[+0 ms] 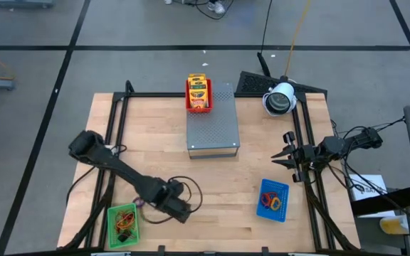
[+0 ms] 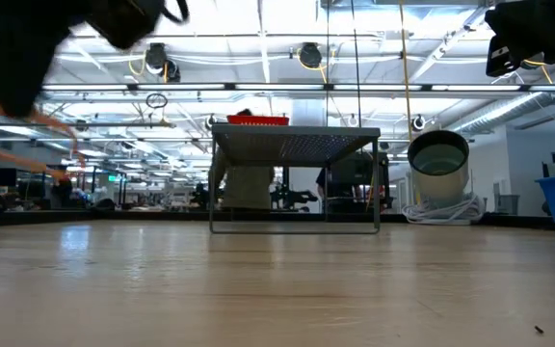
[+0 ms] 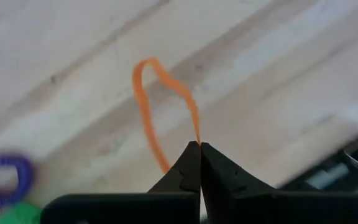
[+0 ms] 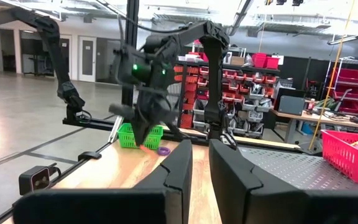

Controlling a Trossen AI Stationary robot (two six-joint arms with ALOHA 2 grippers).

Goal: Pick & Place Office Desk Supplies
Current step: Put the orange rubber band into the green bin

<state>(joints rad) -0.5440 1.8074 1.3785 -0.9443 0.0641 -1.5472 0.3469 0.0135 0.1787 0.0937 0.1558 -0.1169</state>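
Observation:
An orange rubber-band loop sticks out from the tips of my left gripper, which is shut on it above the wooden table near the front left. A purple band lies flat on the wood next to the green mesh tray. That tray holds a few bands and small dark pieces. The blue mesh tray holds bands too, and the red tray holds yellow-and-green packets. My right gripper waits at the table's right edge, slightly open, with nothing between its fingers. My left gripper pinches one short stretch of the orange band's strand between its two fingertips. The fingers come from above, pointing steeply down. The rest of the loop hangs slack beyond the tips. Whether its far end touches the wood I cannot tell.
A big grey perforated metal box stands at the table's far middle with the red tray on its far end. A white cable reel sits at the far right. Black frame rails run along both sides. Bare wood lies between the trays.

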